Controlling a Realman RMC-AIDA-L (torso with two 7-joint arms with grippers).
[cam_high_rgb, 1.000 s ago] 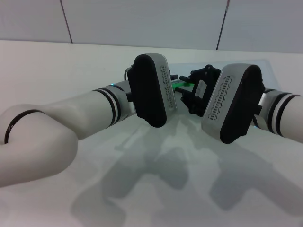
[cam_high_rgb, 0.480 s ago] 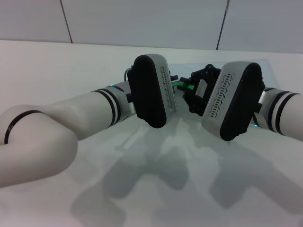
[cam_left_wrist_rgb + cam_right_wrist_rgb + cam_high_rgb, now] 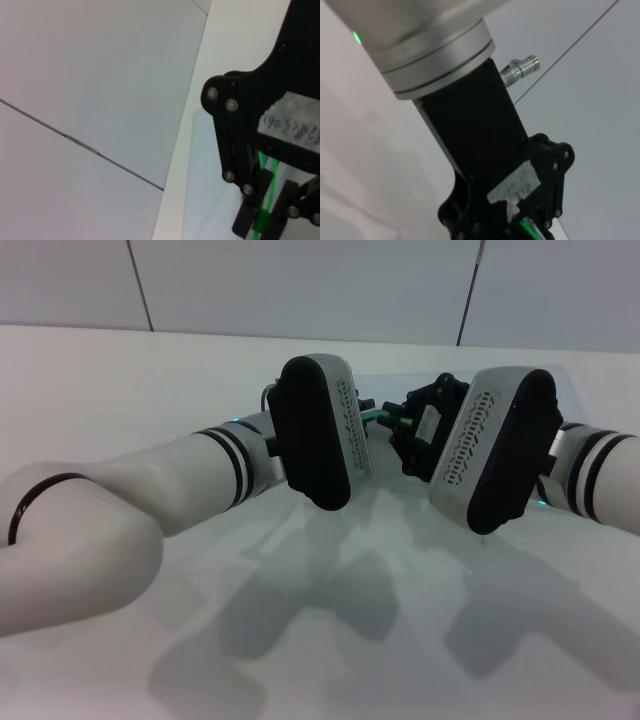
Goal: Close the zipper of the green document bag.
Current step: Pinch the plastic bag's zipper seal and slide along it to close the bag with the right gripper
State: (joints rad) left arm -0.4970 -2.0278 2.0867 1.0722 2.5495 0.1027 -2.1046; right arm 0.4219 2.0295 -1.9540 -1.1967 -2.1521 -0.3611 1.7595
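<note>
The green document bag [image 3: 210,185] lies flat on the white table as a pale translucent sheet. Its zipper [image 3: 385,417] shows as a thin bright-green strip between my two wrists. In the left wrist view my left gripper is shut on the zipper [image 3: 261,217], with one black finger [image 3: 249,212] on each side of the green strip. From the head, the right gripper [image 3: 396,426] is just right of the strip. My left gripper [image 3: 366,406] is mostly hidden behind its wrist housing. The left gripper [image 3: 517,225] sits right at the green strip [image 3: 527,228].
The two large wrist housings [image 3: 315,430] [image 3: 492,450] stand close together over the table [image 3: 150,380] and block most of the bag. A grey panelled wall [image 3: 300,280] rises behind the table's far edge.
The right wrist and gripper have shifted slightly, and the gripper has closed further. The green strip between the grippers sits at about the same height. The left arm has barely moved.
</note>
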